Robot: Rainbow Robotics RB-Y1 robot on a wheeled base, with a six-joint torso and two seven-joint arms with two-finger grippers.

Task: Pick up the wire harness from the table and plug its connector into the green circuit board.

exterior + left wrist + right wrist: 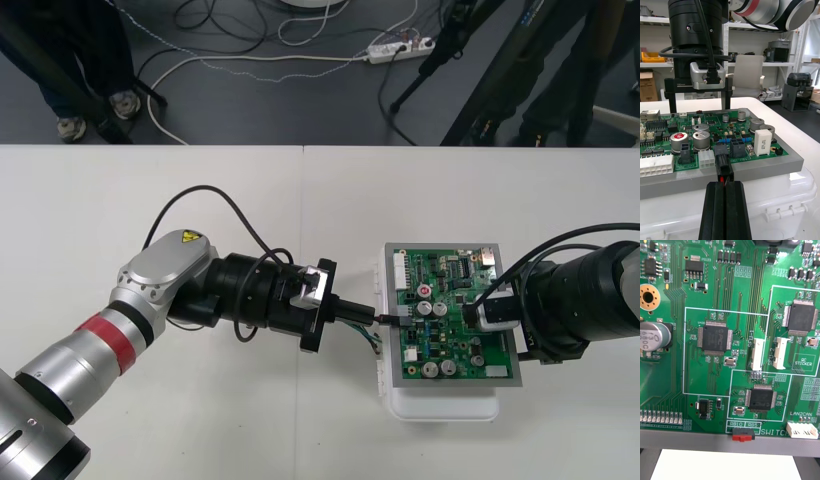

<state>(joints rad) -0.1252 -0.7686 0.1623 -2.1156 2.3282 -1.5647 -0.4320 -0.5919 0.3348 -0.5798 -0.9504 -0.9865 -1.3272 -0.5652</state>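
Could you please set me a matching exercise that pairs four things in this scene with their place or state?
Things:
1. left hand
2. right hand
3. black plug
4. white base

Places or states:
A. lies under the green circuit board
B. open, over the board's side away from the other arm
C. shut on the harness wires
D. at the board's edge, just ahead of shut fingertips

Pairs: 1-C, 2-B, 3-D, 4-A

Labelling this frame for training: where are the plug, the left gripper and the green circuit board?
plug (723, 168): left wrist view, its black body at the board's edge.
left gripper (724, 184): left wrist view, between its shut fingertips.
green circuit board (696, 379): right wrist view, bare green surface.
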